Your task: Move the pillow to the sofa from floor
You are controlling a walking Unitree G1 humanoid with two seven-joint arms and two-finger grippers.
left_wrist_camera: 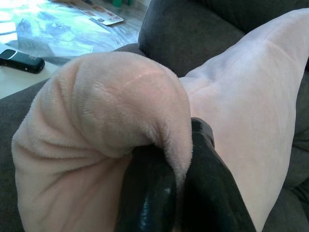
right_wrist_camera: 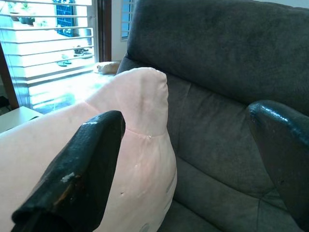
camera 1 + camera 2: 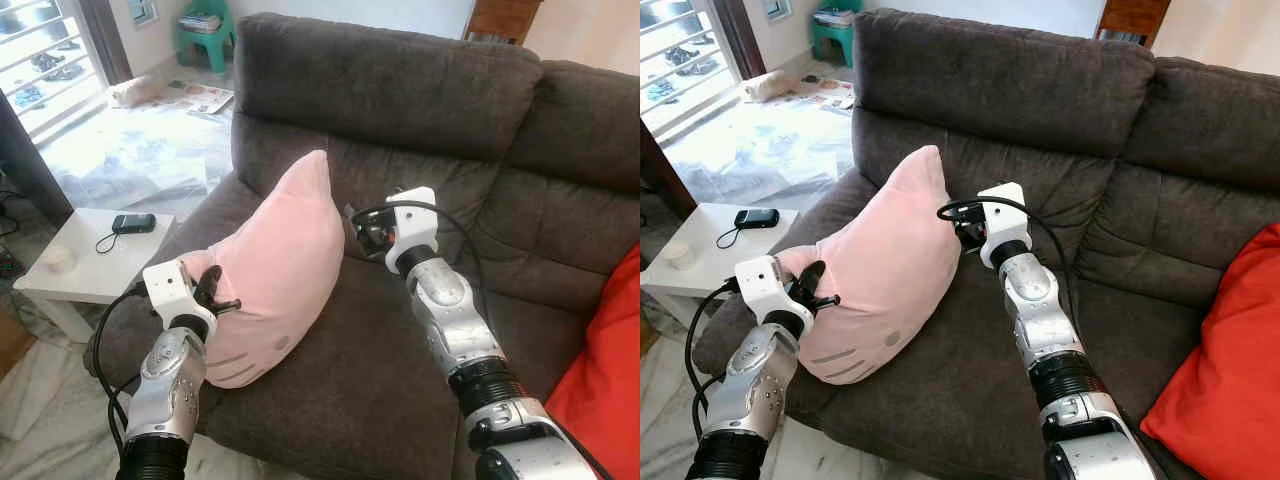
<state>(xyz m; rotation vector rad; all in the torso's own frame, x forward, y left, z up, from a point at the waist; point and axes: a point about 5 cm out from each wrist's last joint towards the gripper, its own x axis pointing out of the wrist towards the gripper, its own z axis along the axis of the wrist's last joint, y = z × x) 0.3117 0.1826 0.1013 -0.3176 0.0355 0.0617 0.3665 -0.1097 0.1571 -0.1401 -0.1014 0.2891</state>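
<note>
Your soft pink plush pillow (image 3: 275, 270) already rests on the dark grey fabric sofa (image 3: 400, 90) at centre frame, left claw (image 3: 212, 293) pinching its corner, right claw (image 2: 193, 159) spread open beside it; only release remains.

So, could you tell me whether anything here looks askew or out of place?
The pillow stands tilted on the sofa seat, one corner up, its lower corner bunched between the shut left gripper's fingers. The open right gripper sits beside its upper edge. Papers lie scattered on the floor behind.
</note>
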